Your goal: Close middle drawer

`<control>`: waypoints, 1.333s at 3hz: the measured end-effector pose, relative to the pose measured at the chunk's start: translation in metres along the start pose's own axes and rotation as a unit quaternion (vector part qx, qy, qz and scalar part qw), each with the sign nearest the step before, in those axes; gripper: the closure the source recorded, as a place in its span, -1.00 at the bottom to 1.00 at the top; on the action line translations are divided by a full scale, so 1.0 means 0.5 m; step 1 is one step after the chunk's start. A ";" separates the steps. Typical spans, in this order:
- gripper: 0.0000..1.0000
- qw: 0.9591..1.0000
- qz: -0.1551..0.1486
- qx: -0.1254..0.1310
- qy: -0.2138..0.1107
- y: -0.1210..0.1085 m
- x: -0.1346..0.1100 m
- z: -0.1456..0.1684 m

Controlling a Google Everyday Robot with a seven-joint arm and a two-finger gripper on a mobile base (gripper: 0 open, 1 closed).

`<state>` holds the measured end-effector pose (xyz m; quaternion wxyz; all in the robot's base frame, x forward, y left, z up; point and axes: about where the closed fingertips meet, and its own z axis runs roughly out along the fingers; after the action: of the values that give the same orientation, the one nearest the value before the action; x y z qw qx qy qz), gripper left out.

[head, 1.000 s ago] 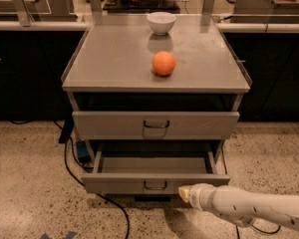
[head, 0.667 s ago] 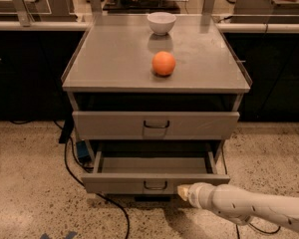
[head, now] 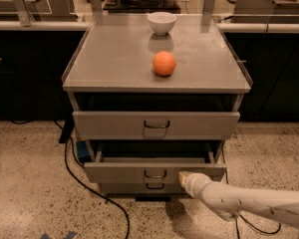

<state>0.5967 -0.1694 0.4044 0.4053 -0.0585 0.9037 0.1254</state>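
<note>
The middle drawer [head: 124, 173] is a shallow grey metal drawer with a small dark U-shaped handle [head: 155, 174]. It stands partly open, below the taller top drawer [head: 199, 125]. My gripper [head: 183, 177] reaches in from the lower right on a white arm [head: 249, 203]. Its tip is shut and presses against the drawer's front panel, just right of the handle. The bottom drawer front [head: 119, 187] shows just under it.
An orange [head: 164, 63] and a white bowl [head: 161, 22] sit on the cabinet top [head: 109, 59]. A black cable [head: 84, 183] and a blue object [head: 82, 151] lie on the speckled floor at the left. Dark counters stand behind.
My gripper has moved forward against the drawer front. The middle drawer has slid part of the way into the cabinet.
</note>
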 end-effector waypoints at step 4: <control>1.00 0.997 0.027 0.049 -0.057 -0.040 -0.074 0.042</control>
<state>0.6405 -0.1825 0.4147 0.4550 -0.0067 0.8853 0.0954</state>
